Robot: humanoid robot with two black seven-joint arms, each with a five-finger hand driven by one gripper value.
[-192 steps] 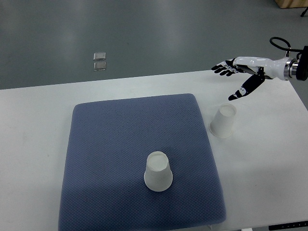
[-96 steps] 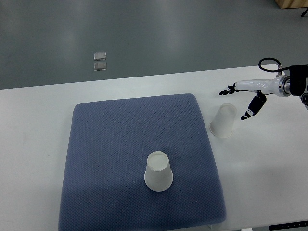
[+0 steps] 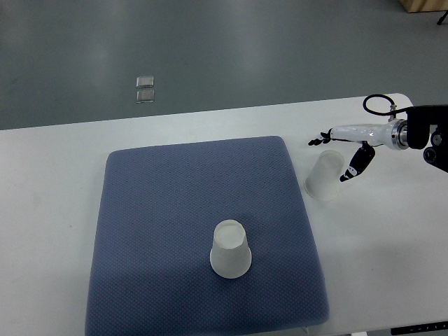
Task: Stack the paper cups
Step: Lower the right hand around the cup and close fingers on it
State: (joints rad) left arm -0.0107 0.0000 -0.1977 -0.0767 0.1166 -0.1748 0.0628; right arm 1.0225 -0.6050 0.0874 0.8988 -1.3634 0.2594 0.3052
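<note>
The right hand is reaching in from the right edge of the frame, in the upper right, and is hanging just beside the upper right of a paper cup that is sitting upside down on the white table, just beside the right edge of the blue mat. The hand is open: its dark-tipped fingers are spreading out beyond the cup's upper side while the thumb is dropping down along the cup's right flank. The thumb tip appears to be at or very near the cup wall, but no grip is showing yet, and whether it is actually touching cannot be told from this angle.

A second paper cup is standing upside down on the mat, lower centre of the frame, well apart from the first. The left hand is not showing anywhere.

The step in hand looks like the approach to the first pickup: the hand is bracketing the cup by the mat edge, so stacking has not begun. The next move probably calls for bringing the hand lower and closing fingers and thumb around the cup gently, since thin paper crushes easily, then lifting it and carrying it toward the lower centre to seat it over the cup on the mat.
</note>
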